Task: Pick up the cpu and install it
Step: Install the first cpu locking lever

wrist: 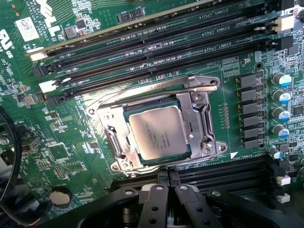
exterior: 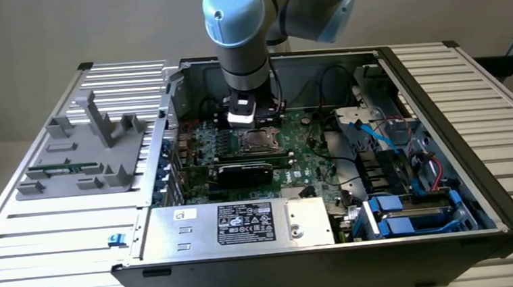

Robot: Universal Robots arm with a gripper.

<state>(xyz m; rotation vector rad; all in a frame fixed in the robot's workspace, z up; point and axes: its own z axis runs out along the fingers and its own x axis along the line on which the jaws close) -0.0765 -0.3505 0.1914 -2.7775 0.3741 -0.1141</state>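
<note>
Hovering with black claw (wrist: 166, 190) pressed together and empty just above the green motherboard (wrist: 71, 142), clear of the small flat silver-topped square cpu (wrist: 156, 131) already seated in its dark metal-framed socket (wrist: 199, 118), placement apparently done, bracket seemingly unlatched.

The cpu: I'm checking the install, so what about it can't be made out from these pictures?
- Exterior view: cpu too small to judge seating; the arm hides the board behind it.
- Wrist view: cpu edges covered by the socket frame; its print too fine to read.
- Wrist view: hand cut off by the picture's edge.
</note>
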